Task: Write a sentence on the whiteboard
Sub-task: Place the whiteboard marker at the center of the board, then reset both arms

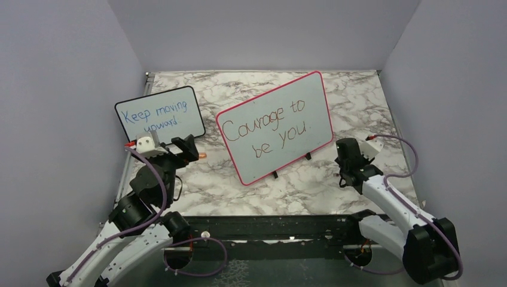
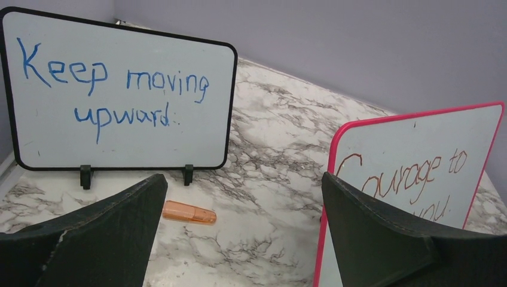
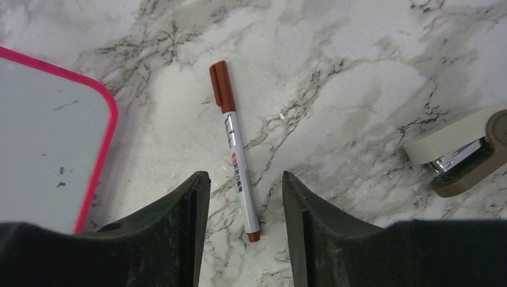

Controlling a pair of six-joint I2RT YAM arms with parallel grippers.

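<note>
Dark red-brown sentence [image 1: 266, 122] looks finished on the pink-framed rounded whiteboard [image 1: 314, 89] just left of the right gripper [image 3: 245, 179], so its jaws sit parted over the loose brown-capped white marker [image 3: 236, 152]. The left gripper [image 2: 243, 179] gapes empty too.

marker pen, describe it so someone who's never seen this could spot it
On the marble table, find the large whiteboard with the red-pink frame. Beside its rounded corner, between it and a beige stapler, the marker lies flat. It is the only slim white barrel with a red-brown cap.
</note>
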